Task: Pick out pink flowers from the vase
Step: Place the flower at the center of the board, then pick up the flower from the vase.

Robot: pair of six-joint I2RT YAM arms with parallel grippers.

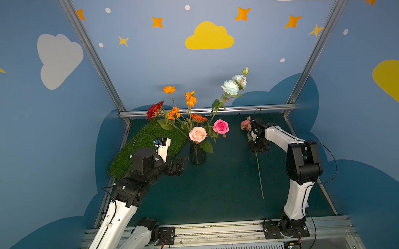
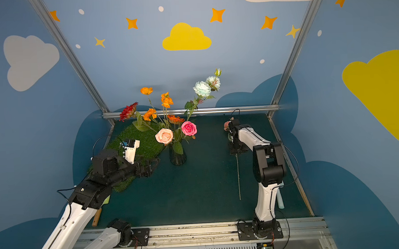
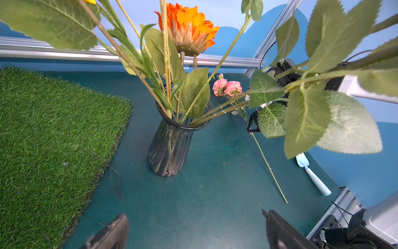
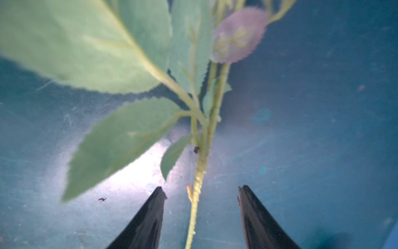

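We see the dark teal table (image 1: 220, 187) with a green grass mat (image 1: 147, 137) on its left rear part.

The left arm (image 1: 118, 204) reaches low across the mat's near edge, its wrist about level. The left gripper (image 1: 183, 162) points at the foot of the vase and sits just beside it without touching. Its jaws are spread wide and hold nothing, as the left wrist view also shows (image 3: 195, 215).

The right arm (image 1: 300, 185) rises from its base. Its forearm runs toward the back of the table and its wrist bends down.

The peach-pink branch (image 1: 258, 168) lies flat on the right side of the table, well apart from the vase. Its long axis runs from back to front. The blooms (image 1: 246, 125) are at the far end near the back rail, and the bare stem tip points toward the robot's base.

The vase (image 1: 197, 154) stands upright at mid-table beside the mat's corner. It holds orange flowers (image 1: 190, 98), a red flower (image 1: 155, 109), white-bluish blooms (image 1: 230, 87) and both roses. The pale pink rose (image 1: 197, 134) hangs over the vase's mouth, with the hot-pink rose (image 1: 221, 126) to its right. Both heads tilt toward the front.

The right gripper (image 4: 202, 189) points down over the branch just below its leaves. Its jaws stand apart, and the stem (image 4: 200, 168) passes between them, touching neither.
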